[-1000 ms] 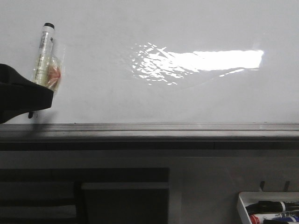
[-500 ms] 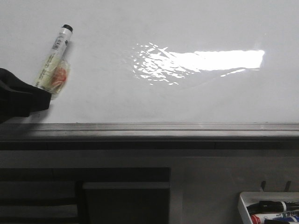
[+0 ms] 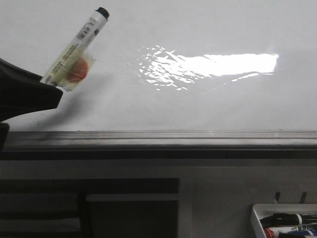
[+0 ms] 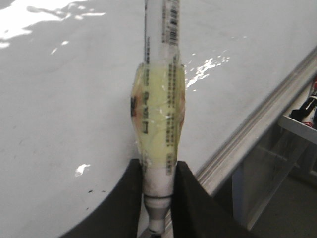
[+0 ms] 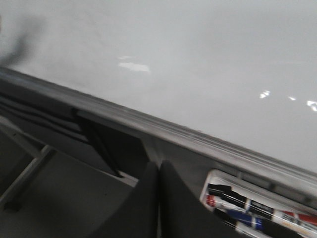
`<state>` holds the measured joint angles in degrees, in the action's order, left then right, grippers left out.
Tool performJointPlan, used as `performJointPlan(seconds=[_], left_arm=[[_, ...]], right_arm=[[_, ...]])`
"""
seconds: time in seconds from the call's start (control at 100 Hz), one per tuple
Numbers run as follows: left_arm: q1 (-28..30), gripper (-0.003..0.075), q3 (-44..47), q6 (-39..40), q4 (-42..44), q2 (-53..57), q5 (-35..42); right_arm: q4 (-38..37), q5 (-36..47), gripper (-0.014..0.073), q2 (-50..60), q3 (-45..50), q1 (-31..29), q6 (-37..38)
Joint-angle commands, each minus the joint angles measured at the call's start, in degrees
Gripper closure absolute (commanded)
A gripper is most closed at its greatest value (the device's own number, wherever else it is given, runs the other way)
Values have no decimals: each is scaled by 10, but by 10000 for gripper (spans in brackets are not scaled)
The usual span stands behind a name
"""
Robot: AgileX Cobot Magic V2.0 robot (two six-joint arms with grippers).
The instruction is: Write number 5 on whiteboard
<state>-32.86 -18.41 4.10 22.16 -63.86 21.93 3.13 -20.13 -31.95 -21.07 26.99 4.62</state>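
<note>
While left fingers (image 4: pixel 157 183) are gripping marker (image 3: pixel 78 50) by its lower barrel, I am seeing it tilting toward whiteboard (image 3: pixel 208 104), capped-looking dark end up. No number 5 showing yet; board blank apart from glare. Right fingers (image 5: pixel 158 198) are closing on nothing, idling near marker tray (image 5: pixel 257 208). Judging approach step; next move is calling for bringing tip onto board.

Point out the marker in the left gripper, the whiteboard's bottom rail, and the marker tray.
marker (image 3: pixel 81 39): front view, white barrel.
rail (image 3: pixel 163 135): front view, grey strip's middle.
marker tray (image 3: pixel 257 218): front view, white left wall.
</note>
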Motion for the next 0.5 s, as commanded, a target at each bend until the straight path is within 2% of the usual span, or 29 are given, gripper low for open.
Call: performJointPlan(seconds=[0.0, 0.14, 0.19, 0.28, 0.49], left_arm=[[0, 741, -12, 3, 59, 11, 65], [-1, 741, -12, 3, 189, 11, 131], [-1, 741, -12, 3, 225, 11, 149], [-1, 741, -12, 3, 269, 11, 156], [-1, 741, -12, 3, 284, 11, 164]], right_arm=[[0, 52, 573, -38, -47, 53, -5], [-1, 95, 348, -92, -85, 132, -5], [-1, 97, 299, -112, -99, 151, -5], [-1, 108, 285, -148, -118, 174, -5], [2, 141, 286, -222, -162, 212, -5]])
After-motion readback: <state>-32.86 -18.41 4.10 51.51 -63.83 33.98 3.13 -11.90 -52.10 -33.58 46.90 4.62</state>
